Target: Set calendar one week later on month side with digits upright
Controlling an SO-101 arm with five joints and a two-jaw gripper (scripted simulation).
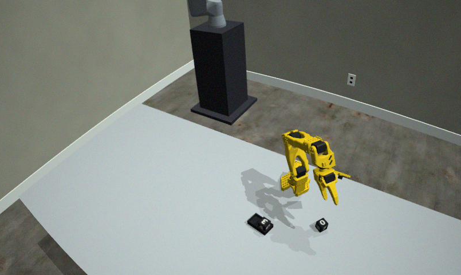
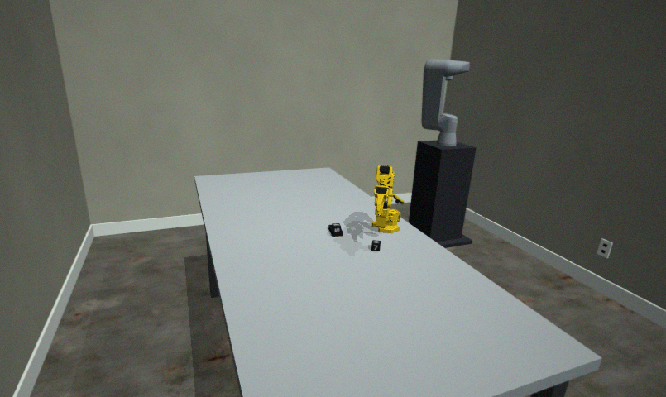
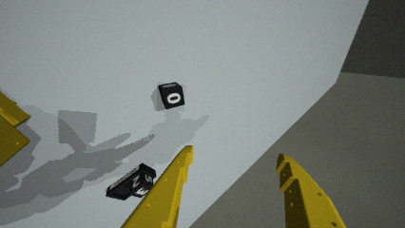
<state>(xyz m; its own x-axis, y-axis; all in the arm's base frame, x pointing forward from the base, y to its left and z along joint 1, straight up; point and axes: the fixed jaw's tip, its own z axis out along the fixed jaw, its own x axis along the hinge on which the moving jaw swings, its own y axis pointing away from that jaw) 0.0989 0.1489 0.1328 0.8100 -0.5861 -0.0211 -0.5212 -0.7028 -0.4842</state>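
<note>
Gripper (image 1: 331, 199): yellow, two tapered fingers set partly apart with nothing between them; hangs above the table (image 1: 140, 177), just beside the arm's base (image 1: 295, 185), tips pointing down.

Loose cube (image 1: 321, 224): black, white "0" on top; lies on the table nearer the camera than the arm's base, apart from the gripper. Judged light, rigid, hard-faced and likely slick. Best taken across two opposite flat side faces, fingers square to them; a corner or edge grip would probably twist or squirt it out.

Tray (image 1: 255, 221): black, low-walled, flat on the table, well to the left of the loose cube in the top view. Judged light enough to slide if nudged.

Second cube (image 1: 264, 224): stands in the tray, "3" on top. Month-name side cannot be read.
</note>
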